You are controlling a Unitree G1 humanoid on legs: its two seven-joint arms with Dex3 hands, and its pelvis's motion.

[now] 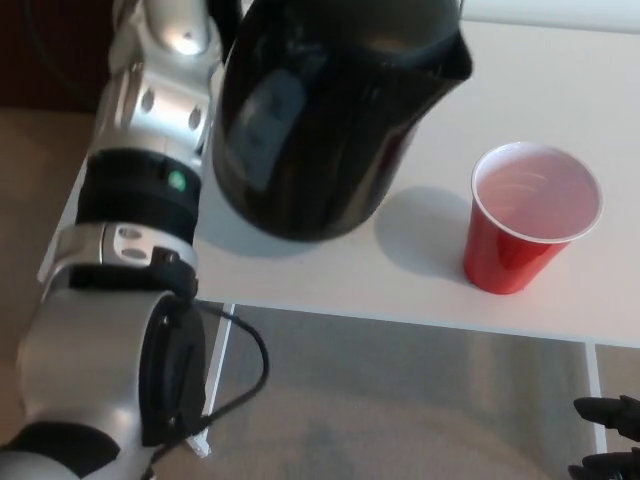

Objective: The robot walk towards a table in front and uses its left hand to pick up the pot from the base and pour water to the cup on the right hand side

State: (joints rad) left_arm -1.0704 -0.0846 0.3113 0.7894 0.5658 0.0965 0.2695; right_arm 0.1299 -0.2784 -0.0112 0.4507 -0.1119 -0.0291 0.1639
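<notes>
Here the pot (320, 120) is seen held above the counter (560, 90), to the left of the cup (527, 220) and well apart from it, with its shadow falling on the counter between the two. The left hand itself is hidden behind the pot and the silver forearm (150, 150), so whether its fingers are closed on the handle cannot be told; the pot is judged to be carried by that arm, since nothing else supports it. The right hand (605, 440) is glimpsed low at the lower right, below the cup and off the counter; only dark fingertips show and its state cannot be told.

The pot's long axis is close to upright, tipped slightly, and its spout (455, 55) is pointed toward the cup's side. The cup stands upright near the counter's front edge.

Several risks are judged from here. If the pot is swung back toward the cup, the light cup could be knocked off the near edge. If the pot is tilted while away from the cup, water would be spilled onto the counter. A slack grip on the handle could let the pot drop.
</notes>
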